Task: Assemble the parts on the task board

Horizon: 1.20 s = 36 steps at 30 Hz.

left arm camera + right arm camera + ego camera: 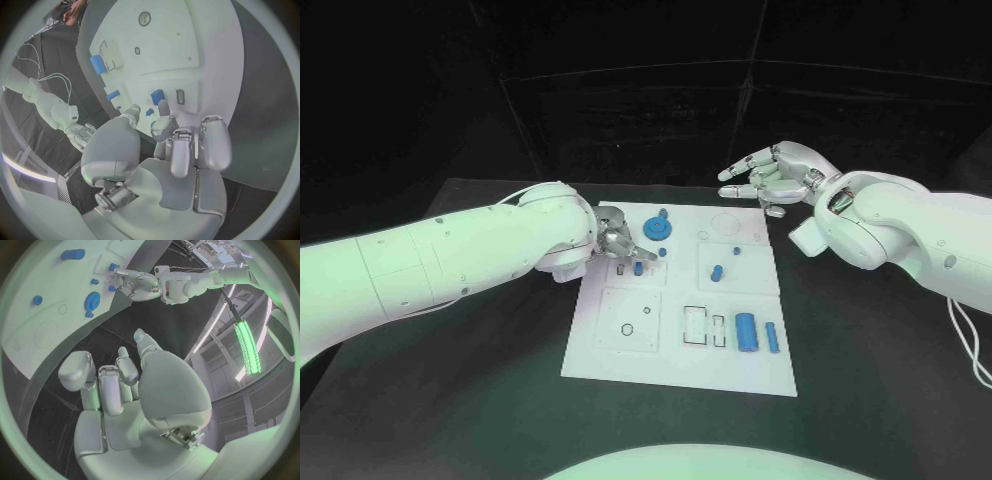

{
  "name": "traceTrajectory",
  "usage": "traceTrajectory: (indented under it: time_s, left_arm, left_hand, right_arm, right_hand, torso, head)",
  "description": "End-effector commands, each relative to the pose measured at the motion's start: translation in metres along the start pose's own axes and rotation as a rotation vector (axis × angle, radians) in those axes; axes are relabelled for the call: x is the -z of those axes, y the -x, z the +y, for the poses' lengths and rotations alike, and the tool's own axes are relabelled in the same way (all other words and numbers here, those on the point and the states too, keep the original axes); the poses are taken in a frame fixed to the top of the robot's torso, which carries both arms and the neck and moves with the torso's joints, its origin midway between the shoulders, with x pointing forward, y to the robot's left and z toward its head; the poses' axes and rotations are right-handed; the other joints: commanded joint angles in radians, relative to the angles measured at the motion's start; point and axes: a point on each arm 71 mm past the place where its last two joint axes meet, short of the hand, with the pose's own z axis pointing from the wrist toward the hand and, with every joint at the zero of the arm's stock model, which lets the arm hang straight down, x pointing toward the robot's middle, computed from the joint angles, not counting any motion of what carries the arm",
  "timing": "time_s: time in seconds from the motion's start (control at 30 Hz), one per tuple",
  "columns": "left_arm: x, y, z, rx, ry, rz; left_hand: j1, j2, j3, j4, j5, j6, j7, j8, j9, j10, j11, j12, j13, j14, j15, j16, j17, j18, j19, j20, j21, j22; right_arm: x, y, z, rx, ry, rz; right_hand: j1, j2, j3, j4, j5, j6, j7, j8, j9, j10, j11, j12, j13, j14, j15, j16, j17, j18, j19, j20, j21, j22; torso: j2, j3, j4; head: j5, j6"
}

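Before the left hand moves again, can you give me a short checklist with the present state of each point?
1. Left hand over the board: ok.
2. Left hand holds a part: cannot tell; its fingers lie by a small blue part.
3. Right hand off the board: ok, beyond its far corner.
4. Right hand holds nothing: ok, fingers apart.
5. Blue cylinder lies near its slots: ok.

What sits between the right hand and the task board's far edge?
Nothing visible: the right hand hovers open just past the task board, with bare black table between them. The left hand is over the board's far left part.
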Motion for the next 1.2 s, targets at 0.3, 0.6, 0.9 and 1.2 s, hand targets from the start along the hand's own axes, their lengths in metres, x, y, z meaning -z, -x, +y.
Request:
traceTrajectory:
  time_s: [0.3,0.6,0.9,1.2]
  left_arm:
    - [0.012,0.056,-0.001,-0.040,0.002,-0.016]
    - [-0.002,0.084,0.010,-0.040,0.061,-0.009]
    - [-0.018,0.089,0.017,-0.039,0.105,0.007]
    - [-0.029,0.084,0.022,-0.041,0.130,0.035]
  left_hand:
    - [0.058,0.027,-0.065,0.023,-0.007,-0.052,0.024,-0.049,-0.023,-0.034,0.019,-0.028,-0.030,0.104,0.011,0.003,0.263,0.002,-0.025,0.008,-0.034,-0.039]
    - [0.102,0.042,-0.104,0.028,-0.006,-0.062,0.036,-0.077,-0.042,-0.045,0.029,-0.036,-0.041,0.104,0.020,0.003,0.263,0.005,-0.031,0.017,-0.046,-0.051]
    - [0.125,0.062,-0.123,0.033,-0.006,-0.066,0.042,-0.096,-0.057,-0.050,0.035,-0.035,-0.039,0.104,0.024,0.003,0.263,0.007,-0.034,0.022,-0.052,-0.056]
    - [0.128,0.069,-0.132,0.038,-0.006,-0.065,0.043,-0.100,-0.062,-0.051,0.036,-0.034,-0.038,0.104,0.026,0.003,0.263,0.007,-0.034,0.024,-0.052,-0.055]
  right_arm:
    - [-0.002,0.005,-0.003,0.005,-0.002,-0.007]
    - [-0.003,0.003,-0.002,0.006,0.001,-0.002]
    - [-0.004,0.002,-0.001,0.009,0.003,0.002]
    - [-0.005,0.001,-0.001,0.010,0.006,0.006]
  right_hand:
    - [-0.003,0.010,-0.007,-0.001,0.007,-0.007,0.002,0.003,-0.001,-0.007,0.001,-0.007,-0.001,0.061,-0.001,-0.005,0.046,0.002,-0.006,-0.002,-0.005,-0.001]
    - [-0.004,0.010,-0.008,-0.001,0.007,-0.008,0.002,0.004,-0.001,-0.006,0.001,-0.006,0.000,0.061,-0.001,-0.005,0.046,0.001,-0.006,-0.002,-0.005,0.001]
    - [-0.002,0.012,-0.007,-0.001,0.008,-0.008,0.002,0.005,-0.001,-0.007,0.000,-0.006,-0.001,0.061,-0.001,-0.006,0.046,0.002,-0.007,-0.002,-0.006,-0.002]
    - [-0.002,0.012,-0.007,-0.001,0.008,-0.008,0.002,0.005,-0.001,-0.007,0.000,-0.006,-0.001,0.061,-0.001,-0.006,0.046,0.002,-0.007,-0.002,-0.006,-0.002]
  torso:
    - [0.000,0.0017,-0.0006]
    - [0.002,-0.0002,-0.0015]
    - [0.001,0.0002,-0.0020]
    - [0.000,0.0018,-0.0007]
  head:
    - [0.006,0.006]
    - [0.008,0.012]
    - [0.012,0.011]
    - [0.015,0.008]
